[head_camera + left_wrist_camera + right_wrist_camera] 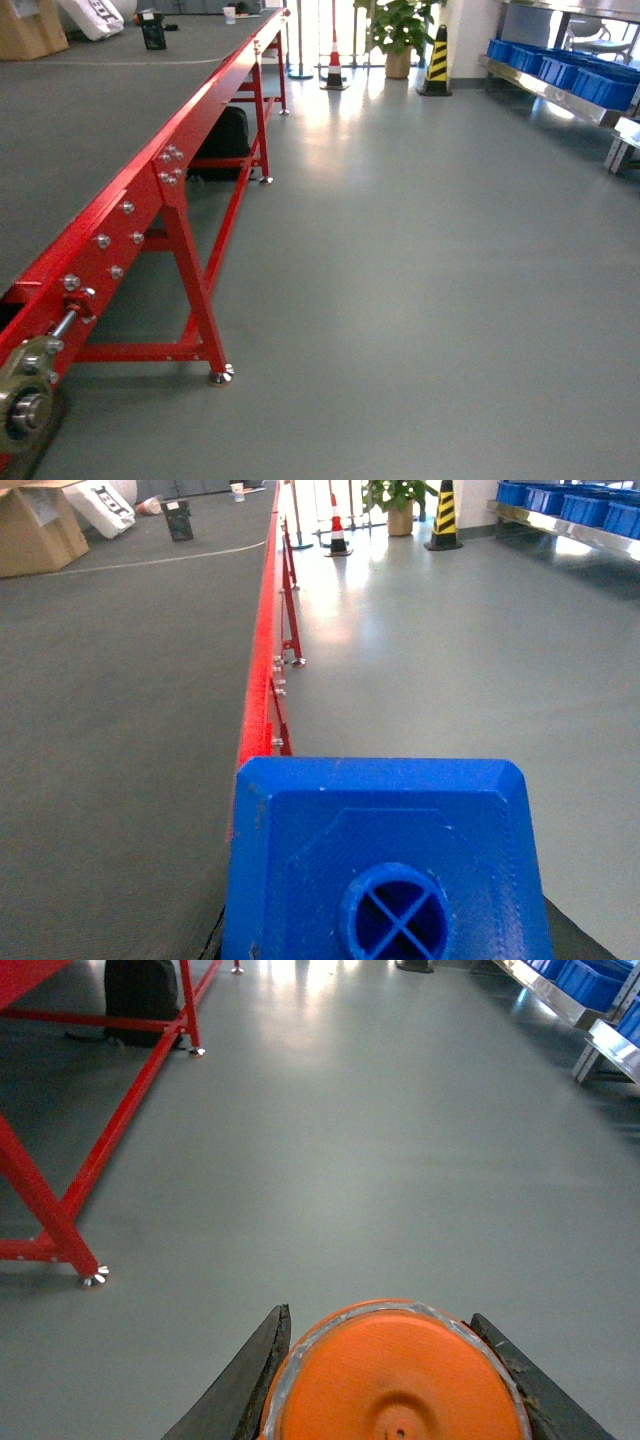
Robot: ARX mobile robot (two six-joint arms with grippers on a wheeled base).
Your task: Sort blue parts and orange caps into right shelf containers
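Observation:
A blue part [380, 830] fills the bottom of the left wrist view, its round hole facing the camera. My left gripper [385, 925] is shut on it, with only dark finger edges showing at the lower corners. It hangs over the red table edge. In the right wrist view an orange cap [395, 1380] sits between two dark fingers [255, 1370], with my right gripper [380, 1316] shut on it above the grey floor. The right shelf containers [590, 80] are blue crates on the steel shelf [545, 92], far off at the upper right. Neither gripper shows in the head view.
The long red-framed table [150, 190] runs along the left, with a black bag [225, 140] under it. A yellow-black cone [436, 62], a small red-white cone [334, 70] and a potted plant [400, 30] stand at the far end. Grey floor [420, 280] lies between table and shelf.

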